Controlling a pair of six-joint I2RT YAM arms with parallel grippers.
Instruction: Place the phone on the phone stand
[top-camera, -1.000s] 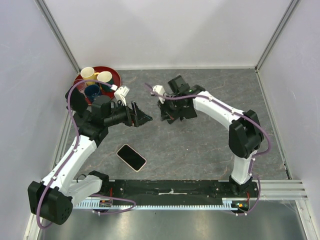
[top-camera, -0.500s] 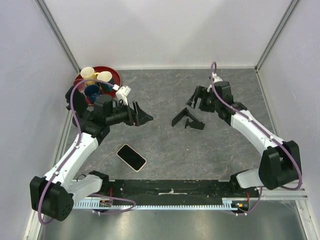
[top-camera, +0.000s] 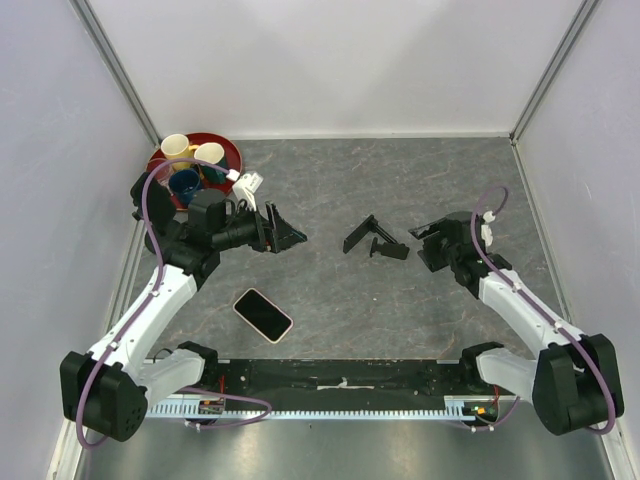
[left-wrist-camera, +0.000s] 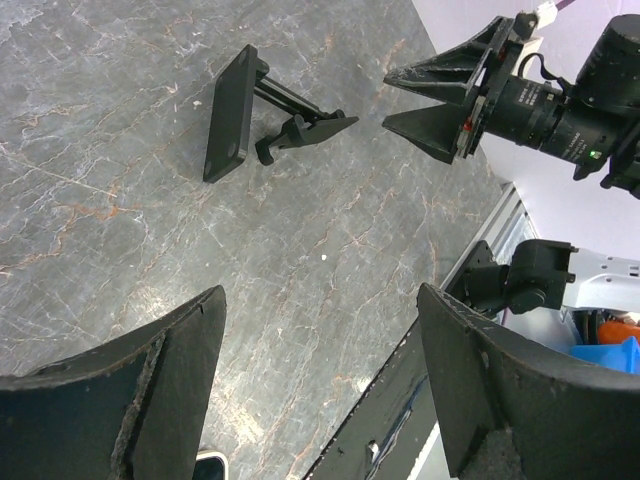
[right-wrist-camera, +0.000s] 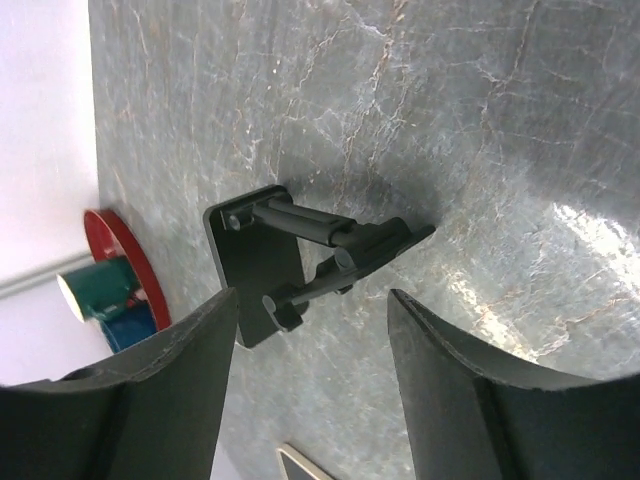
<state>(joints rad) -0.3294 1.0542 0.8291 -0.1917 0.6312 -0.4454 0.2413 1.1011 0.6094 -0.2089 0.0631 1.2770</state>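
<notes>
The phone (top-camera: 263, 314), with a pale case and a dark screen, lies flat near the front left of the table. The black phone stand (top-camera: 373, 240) sits mid-table, its flat plate (left-wrist-camera: 232, 118) to the left and its hinged arm to the right. My left gripper (top-camera: 290, 235) hovers open left of the stand and beyond the phone, with nothing between its fingers (left-wrist-camera: 320, 300). My right gripper (top-camera: 420, 247) is open just right of the stand, apart from it. It faces the stand (right-wrist-camera: 265, 265) with empty jaws (right-wrist-camera: 312, 300). A corner of the phone (right-wrist-camera: 305, 465) shows below.
A red tray (top-camera: 232, 152) holding several cups stands at the back left, behind the left arm. White walls enclose the table on three sides. The black base rail (top-camera: 340, 375) runs along the near edge.
My right gripper opened and let go of the phone stand, then swung back to the right and nearer. The stand now rests alone on the table. The left arm barely moved.
</notes>
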